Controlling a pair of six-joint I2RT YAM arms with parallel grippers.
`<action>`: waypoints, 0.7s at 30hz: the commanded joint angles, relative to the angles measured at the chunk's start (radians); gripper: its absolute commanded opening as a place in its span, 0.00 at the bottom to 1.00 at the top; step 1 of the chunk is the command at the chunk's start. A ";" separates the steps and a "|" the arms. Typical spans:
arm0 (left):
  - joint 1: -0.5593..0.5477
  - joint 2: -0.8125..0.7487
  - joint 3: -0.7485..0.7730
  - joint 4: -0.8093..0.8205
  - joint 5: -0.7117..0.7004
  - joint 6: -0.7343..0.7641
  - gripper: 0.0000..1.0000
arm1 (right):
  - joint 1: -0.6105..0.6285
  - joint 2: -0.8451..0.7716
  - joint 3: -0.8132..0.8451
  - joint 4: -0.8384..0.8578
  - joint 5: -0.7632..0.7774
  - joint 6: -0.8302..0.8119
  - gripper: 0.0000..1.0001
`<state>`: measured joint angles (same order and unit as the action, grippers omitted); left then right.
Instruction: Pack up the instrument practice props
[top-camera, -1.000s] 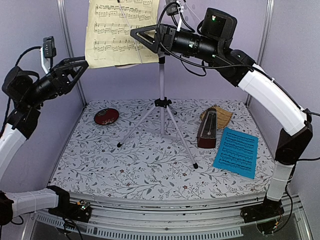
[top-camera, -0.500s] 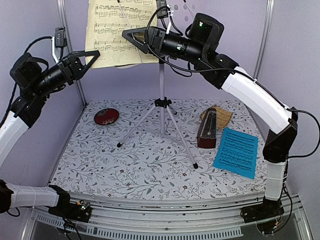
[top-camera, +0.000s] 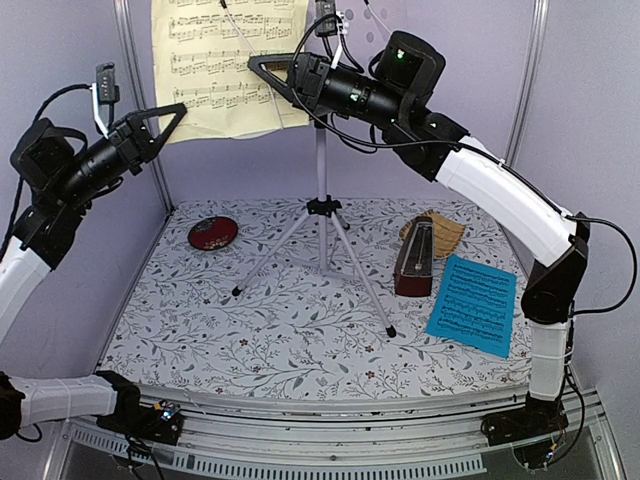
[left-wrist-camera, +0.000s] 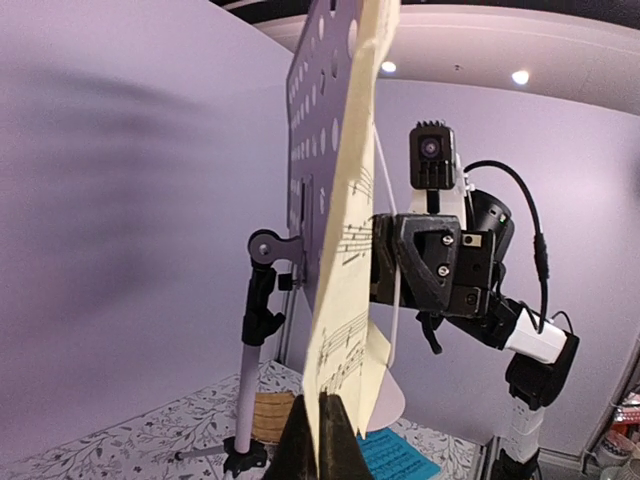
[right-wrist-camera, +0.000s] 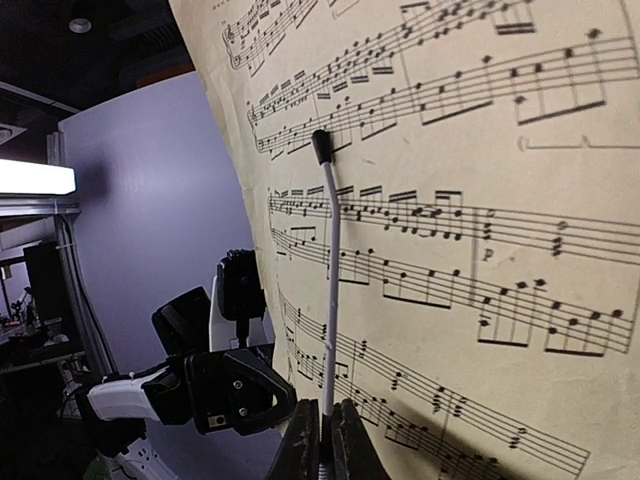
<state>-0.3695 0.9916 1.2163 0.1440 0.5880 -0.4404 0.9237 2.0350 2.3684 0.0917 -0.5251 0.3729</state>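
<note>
Top external view: my left gripper (top-camera: 180, 108) is raised high at the left, its tip at the left edge of the cream music sheet (top-camera: 225, 60), which stands on the music stand (top-camera: 321, 190) at the far middle of the desk (top-camera: 250, 325). My left wrist camera shows that gripper closed tight on the left edge of the sheet, with the stand's perforated plate (left-wrist-camera: 312, 130) just behind the paper. My right gripper (top-camera: 256, 66) reaches in from the right, across the front of the same sheet. From my right wrist camera its fingers are narrowed to almost nothing, and a thin wire arm (right-wrist-camera: 329, 280) with a dark tip runs down the printed page and in between them. It looks pinched, though I cannot tell whether the paper is caught there too. Lower down, the stand's tripod legs spread over the flowered desk. The metronome (top-camera: 413, 262) stands upright to the right of them, and the blue music sheet (top-camera: 472, 303) lies flat just beside it, nearer the right edge. A red dish (top-camera: 212, 233) sits at the far left.
</note>
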 joint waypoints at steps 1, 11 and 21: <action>0.067 -0.103 -0.069 0.024 -0.148 -0.019 0.00 | 0.010 -0.029 -0.042 0.117 0.016 -0.021 0.01; 0.128 -0.381 -0.283 0.050 -0.644 -0.008 0.00 | 0.009 -0.050 -0.091 0.141 0.101 -0.019 0.01; 0.127 -0.603 -0.467 -0.093 -0.903 0.007 0.00 | 0.009 -0.047 -0.095 0.118 0.169 -0.015 0.01</action>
<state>-0.2523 0.4187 0.7773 0.1516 -0.2291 -0.4435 0.9356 2.0235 2.2868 0.2100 -0.4229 0.3592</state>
